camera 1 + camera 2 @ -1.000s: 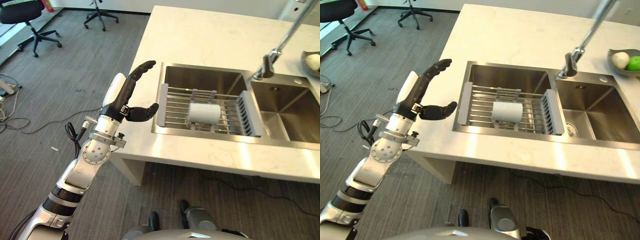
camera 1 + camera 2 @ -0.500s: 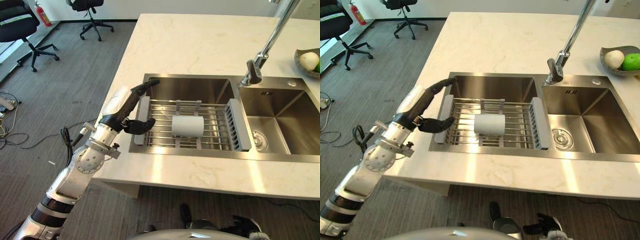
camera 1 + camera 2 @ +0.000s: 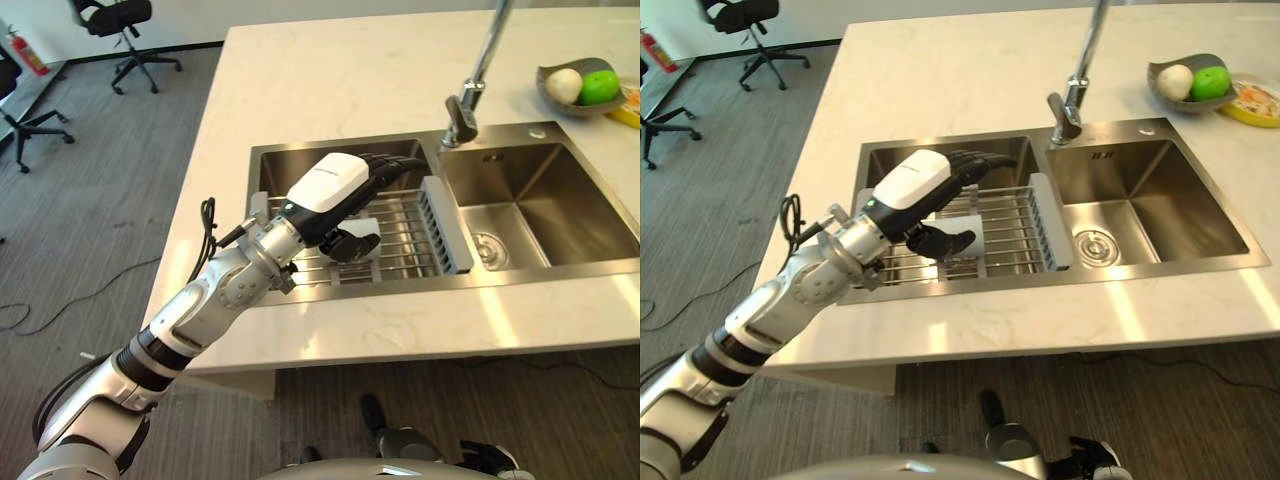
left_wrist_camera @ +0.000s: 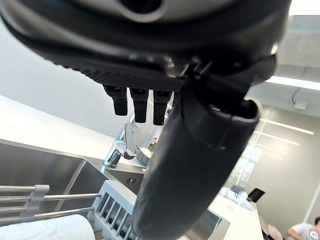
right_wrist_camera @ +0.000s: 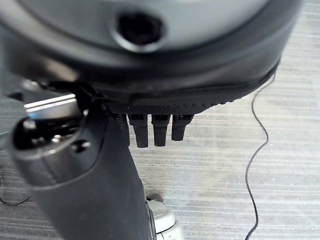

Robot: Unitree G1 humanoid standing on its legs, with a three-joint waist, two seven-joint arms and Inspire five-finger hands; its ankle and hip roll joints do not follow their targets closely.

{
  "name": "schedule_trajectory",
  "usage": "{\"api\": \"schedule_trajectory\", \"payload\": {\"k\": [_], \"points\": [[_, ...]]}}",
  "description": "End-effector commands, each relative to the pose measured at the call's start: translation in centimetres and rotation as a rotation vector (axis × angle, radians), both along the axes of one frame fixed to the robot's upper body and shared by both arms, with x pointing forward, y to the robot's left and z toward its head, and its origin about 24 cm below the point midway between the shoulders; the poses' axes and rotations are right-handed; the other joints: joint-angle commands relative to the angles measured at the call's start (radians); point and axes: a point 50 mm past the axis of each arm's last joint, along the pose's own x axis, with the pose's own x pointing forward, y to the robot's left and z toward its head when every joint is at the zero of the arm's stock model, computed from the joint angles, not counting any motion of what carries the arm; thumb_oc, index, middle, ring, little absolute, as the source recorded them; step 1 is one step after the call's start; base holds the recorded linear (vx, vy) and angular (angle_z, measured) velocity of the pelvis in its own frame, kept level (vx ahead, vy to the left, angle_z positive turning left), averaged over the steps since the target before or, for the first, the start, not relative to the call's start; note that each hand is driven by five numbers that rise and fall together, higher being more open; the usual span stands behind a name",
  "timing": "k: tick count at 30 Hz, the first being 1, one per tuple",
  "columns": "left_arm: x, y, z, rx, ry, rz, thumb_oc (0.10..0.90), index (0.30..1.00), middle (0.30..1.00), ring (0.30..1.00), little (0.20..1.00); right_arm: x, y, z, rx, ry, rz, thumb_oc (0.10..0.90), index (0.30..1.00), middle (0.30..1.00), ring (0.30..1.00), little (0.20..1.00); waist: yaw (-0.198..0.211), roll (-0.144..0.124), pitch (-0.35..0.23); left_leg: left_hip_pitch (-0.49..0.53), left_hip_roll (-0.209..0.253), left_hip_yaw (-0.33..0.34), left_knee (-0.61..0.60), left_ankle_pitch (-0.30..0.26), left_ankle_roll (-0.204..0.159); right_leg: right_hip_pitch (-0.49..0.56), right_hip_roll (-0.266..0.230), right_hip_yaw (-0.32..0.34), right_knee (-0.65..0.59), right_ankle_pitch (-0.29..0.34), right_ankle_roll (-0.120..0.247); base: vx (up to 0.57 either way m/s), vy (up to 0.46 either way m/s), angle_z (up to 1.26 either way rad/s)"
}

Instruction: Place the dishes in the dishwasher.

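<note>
1. Above the left basin of the sink (image 3: 520, 215), the left hand (image 3: 335, 190) is seen poised over a white paper towel roll (image 3: 962, 238), fingers (image 3: 385, 165) stretched forward and thumb (image 3: 352, 243) dropped beside the roll, nothing yet gripped.
2. Spread this way, the hand appears set for a grasp, with the fingers over the top of the roll and the thumb at its near side; whether the thumb is touching the roll cannot be told.
3. The roll is found lying on its side on a wire rack (image 3: 410, 240) that spans the left basin.
4. Its long axis is laid roughly parallel to the rack's wires, along the length of the sink; the hand covers much of it.
5. In the left wrist view, the roll's curved white side (image 4: 47, 227) is glimpsed under the hand, with the tap (image 4: 127, 150) beyond.
6. The right hand (image 5: 150, 127) is pictured over the floor (image 5: 250, 190), fingers straight and empty.
7. A bowl (image 3: 560, 100) holding fruit (image 3: 600, 85) is seen on the counter (image 3: 330, 70), well apart from the rack.
</note>
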Motion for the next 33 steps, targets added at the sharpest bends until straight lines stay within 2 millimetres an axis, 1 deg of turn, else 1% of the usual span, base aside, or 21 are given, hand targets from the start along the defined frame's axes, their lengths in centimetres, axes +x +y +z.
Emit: {"api": "schedule_trajectory", "payload": {"k": [1, 2, 3, 4, 5, 6, 7, 8, 9, 11, 14, 17, 19, 20, 24, 25, 30, 31, 32, 33], "points": [[1.2, -1.1, 3.8, -0.028, -0.165, -0.013, 0.8, 0.9, 0.9, 0.9, 0.9, -0.2, -1.2, 0.4, -0.023, 0.0, -0.023, 0.8, 0.9, 0.9, 0.9, 0.9, -0.013, -0.012, -0.023, -0.03, 0.002, -0.027, 0.006, 0.033, -0.046, 0.132, -0.008, -0.011, 0.023, -0.15, 0.065, 0.0, 0.0, 0.0], [1.5, -1.3, 3.8, -0.02, -0.165, -0.01, 0.8, 0.9, 0.9, 0.9, 0.9, -0.3, -1.3, 0.4, -0.022, 0.002, -0.03, 0.8, 0.9, 0.9, 0.9, 0.9, -0.016, -0.01, -0.02, -0.033, 0.004, -0.021, 0.006, 0.043, -0.048, 0.127, -0.005, -0.008, 0.025, -0.141, 0.063, 0.02, -0.008, -0.03], [1.8, -1.5, 3.5, -0.005, -0.14, -0.008, 0.8, 0.9, 0.9, 0.9, 0.9, -0.6, -1.4, 0.4, -0.017, 0.003, -0.05, 0.8, 0.9, 0.9, 0.9, 0.9, -0.025, -0.004, -0.021, -0.026, 0.004, -0.018, 0.006, 0.031, -0.046, 0.133, -0.005, -0.004, 0.022, -0.151, 0.066, -0.02, -0.023, -0.05], [1.8, -1.6, 3.5, -0.006, -0.141, -0.007, 0.8, 0.9, 0.9, 0.9, 0.9, -0.6, -1.4, 0.4, -0.017, 0.003, -0.049, 0.8, 0.9, 0.9, 0.9, 0.9, -0.024, -0.005, -0.019, -0.029, 0.005, -0.015, 0.006, 0.042, -0.048, 0.128, -0.003, -0.002, 0.023, -0.141, 0.064, 0.06, 0.01, -0.12], [2.2, -1.6, 2.9, 0.006, -0.109, 0.002, 0.8, 0.9, 0.9, 0.9, 0.9, -1.1, -1.4, 0.3, -0.006, 0.016, -0.062, 0.8, 0.9, 0.9, 0.9, 0.9, -0.031, 0.002, -0.02, -0.02, 0.005, -0.013, 0.006, 0.029, -0.046, 0.137, -0.005, 0.001, 0.021, -0.154, 0.066, 0.02, -0.01, -0.15], [2.4, -1.5, 2.7, 0.012, -0.104, 0.01, 0.8, 0.9, 0.9, 0.9, 0.9, -1.2, -1.3, 0.2, -0.002, 0.02, -0.063, 0.8, 0.9, 0.9, 0.9, 0.9, -0.031, 0.003, -0.02, -0.018, 0.006, -0.012, 0.006, 0.029, -0.046, 0.138, -0.004, 0.002, 0.021, -0.153, 0.066, 0.06, 0.002, -0.11], [2.7, -1.4, 2.1, 0.023, -0.077, 0.023, 0.8, 0.9, 0.9, 0.9, 0.9, -1.2, -1.2, 0.2, 0.002, 0.02, -0.06, 0.8, 0.9, 0.9, 0.9, 0.9, -0.034, 0.004, -0.021, -0.017, 0.006, -0.01, 0.006, 0.028, -0.046, 0.138, -0.004, 0.004, 0.021, -0.154, 0.065, 0.01, -0.011, -0.08], [2.7, -1.5, 2.1, 0.023, -0.077, 0.022, 0.8, 0.9, 0.9, 0.9, 0.9, -1.3, -1.2, 0.2, 0.002, 0.02, -0.06, 0.8, 0.9, 0.9, 0.9, 0.9, -0.034, 0.004, -0.021, -0.017, 0.006, -0.01, 0.006, 0.028, -0.046, 0.139, -0.004, 0.004, 0.021, -0.154, 0.065, 0.01, -0.016, -0.04], [3.2, -1.4, 1.4, 0.045, -0.041, 0.042, 0.8, 0.9, 0.9, 0.9, 0.9, -1.4, -1.2, 0.2, 0.004, 0.024, -0.064, 0.8, 0.9, 0.9, 0.9, 0.9, -0.037, 0.007, -0.022, -0.015, 0.006, -0.007, 0.006, 0.028, -0.047, 0.139, -0.003, 0.007, 0.02, -0.154, 0.065, 0.0, 0.0, 0.0], [3.5, -1.2, 0.9, 0.047, -0.018, 0.059, 0.8, 0.9, 0.9, 0.9, 0.9, -1.4, -1.3, 0.2, 0.004, 0.024, -0.064, 0.8, 0.9, 0.9, 0.9, 0.9, -0.038, 0.008, -0.023, -0.013, 0.007, -0.006, 0.006, 0.028, -0.047, 0.14, -0.003, 0.007, 0.02, -0.154, 0.065, 0.0, 0.0, 0.0], [4.3, -0.4, -0.5, 0.083, 0.039, 0.121, 0.8, 0.9, 0.9, 0.9, 0.9, -1.1, -1.2, 0.2, 0.009, 0.015, -0.065, 0.8, 0.9, 0.9, 0.9, 0.9, -0.037, 0.008, -0.024, -0.012, 0.007, -0.006, 0.006, 0.028, -0.047, 0.142, -0.002, 0.005, 0.02, -0.154, 0.061, 0.0, 0.0, 0.0], [4.7, 0.0, -1.0, 0.098, 0.058, 0.152, 0.8, 0.9, 0.9, 0.9, 0.9, -1.2, -1.2, 0.2, 0.01, 0.017, -0.069, 0.8, 0.9, 0.9, 0.9, 0.9, -0.036, 0.007, -0.024, -0.01, 0.007, -0.007, 0.006, 0.027, -0.047, 0.145, -0.002, 0.002, 0.02, -0.155, 0.06, 0.0, 0.0, 0.0], [5.1, 0.8, -2.3, 0.084, 0.119, 0.199, 0.8, 0.9, 0.9, 0.9, 0.9, -1.4, -1.0, 0.1, 0.022, 0.025, -0.073, 0.8, 0.9, 0.9, 0.9, 0.9, -0.032, 0.003, -0.026, -0.01, 0.007, -0.01, 0.006, 0.026, -0.048, 0.148, -0.001, -0.001, 0.019, -0.157, 0.057, 0.0, 0.0, 0.0], [5.1, 0.8, -2.3, 0.083, 0.12, 0.2, 0.8, 0.9, 0.9, 0.9, 0.9, -1.4, -1.0, 0.1, 0.022, 0.026, -0.072, 0.8, 0.9, 0.9, 0.9, 0.9, -0.032, 0.004, -0.026, -0.01, 0.007, -0.011, 0.006, 0.026, -0.048, 0.149, -0.001, -0.001, 0.019, -0.157, 0.057, 0.0, 0.0, 0.0], [5.7, 2.7, -4.5, 0.062, 0.222, 0.293, 0.8, 0.9, 0.9, 0.9, 0.9, -1.4, -0.7, 0.0, 0.036, 0.041, -0.063, 0.8, 0.9, 0.9, 0.9, 0.9, -0.026, -0.003, -0.031, -0.009, 0.008, -0.015, 0.006, 0.026, -0.049, 0.151, -0.003, -0.009, 0.019, -0.157, 0.053, 0.0, -0.008, 0.0], [5.8, 3.0, -4.6, 0.063, 0.233, 0.306, 0.8, 0.9, 0.9, 0.9, 0.9, -1.4, -0.7, 0.0, 0.039, 0.042, -0.062, 0.8, 0.9, 0.9, 0.9, 0.9, -0.024, -0.004, -0.031, -0.009, 0.008, -0.016, 0.006, 0.026, -0.049, 0.151, -0.002, -0.01, 0.019, -0.157, 0.053, 0.0, -0.019, 0.04], [6.0, 5.0, -7.8, 0.0, 0.436, 0.4, 0.8, 0.9, 0.9, 0.9, 0.9, -1.5, -0.4, -0.2, 0.06, 0.066, -0.059, 0.8, 0.9, 0.9, 0.9, 0.9, -0.018, -0.01, -0.036, -0.008, 0.008, -0.021, 0.006, 0.026, -0.049, 0.152, -0.002, -0.017, 0.019, -0.154, 0.05, 0.0, 0.0, 0.0], [6.0, 5.0, -7.8, -0.001, 0.436, 0.401, 0.8, 0.9, 0.9, 0.9, 0.9, -1.5, -0.4, -0.2, 0.06, 0.066, -0.059, 0.8, 0.9, 0.9, 0.9, 0.9, -0.019, -0.01, -0.036, -0.008, 0.008, -0.021, 0.006, 0.026, -0.049, 0.152, -0.002, -0.017, 0.019, -0.154, 0.05, 0.0, 0.0, 0.0], [6.1, 5.7, -9.4, -0.008, 0.518, 0.44, 0.8, 0.9, 0.9, 0.9, 0.9, -1.4, -0.3, -0.2, 0.067, 0.074, -0.051, 0.8, 0.9, 0.9, 0.9, 0.9, -0.016, -0.011, -0.037, -0.009, 0.009, -0.024, 0.006, 0.027, -0.049, 0.153, -0.002, -0.019, 0.019, -0.154, 0.049, 0.0, 0.0, 0.0], [6.1, 5.7, -9.4, -0.008, 0.518, 0.44, 0.8, 0.9, 0.9, 0.9, 0.9, -1.4, -0.3, -0.2, 0.066, 0.075, -0.051, 0.8, 0.9, 0.9, 0.9, 0.9, -0.017, -0.011, -0.037, -0.009, 0.009, -0.024, 0.006, 0.027, -0.049, 0.153, -0.002, -0.02, 0.019, -0.154, 0.049, 0.0, 0.0, 0.0]]}}
